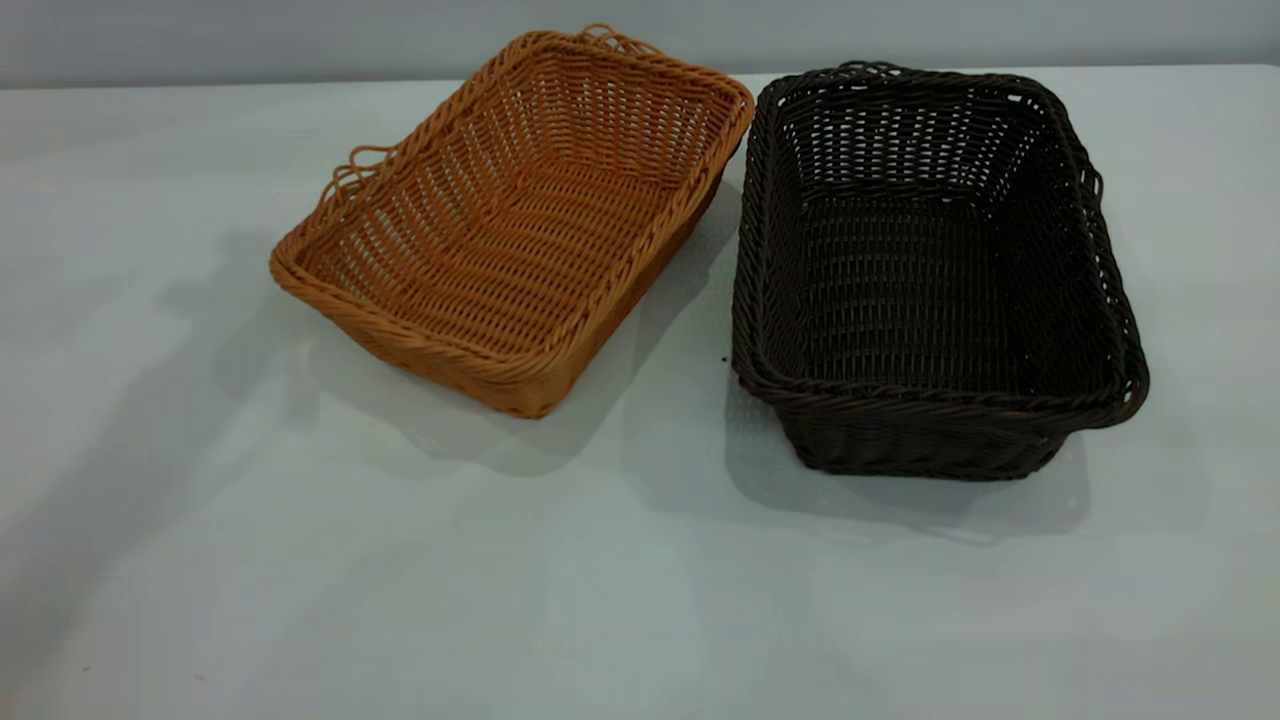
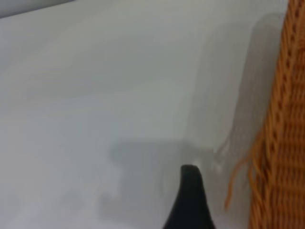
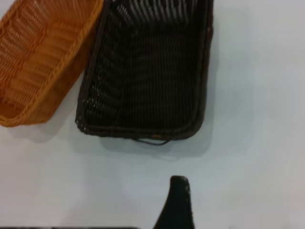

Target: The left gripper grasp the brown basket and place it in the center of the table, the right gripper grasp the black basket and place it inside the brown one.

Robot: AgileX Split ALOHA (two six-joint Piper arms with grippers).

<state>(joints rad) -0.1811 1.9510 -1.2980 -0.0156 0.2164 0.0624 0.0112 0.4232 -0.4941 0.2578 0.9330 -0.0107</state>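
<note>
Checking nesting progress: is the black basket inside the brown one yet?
Out. The black basket stands upright on the table beside the brown basket, both empty, far corners nearly touching.

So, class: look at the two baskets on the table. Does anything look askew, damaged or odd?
The brown basket sits skewed, angled against the squarely placed black basket; their far corners nearly touch. Loose strands hang at its side in the left wrist view. Nothing spilled; both are empty.
</note>
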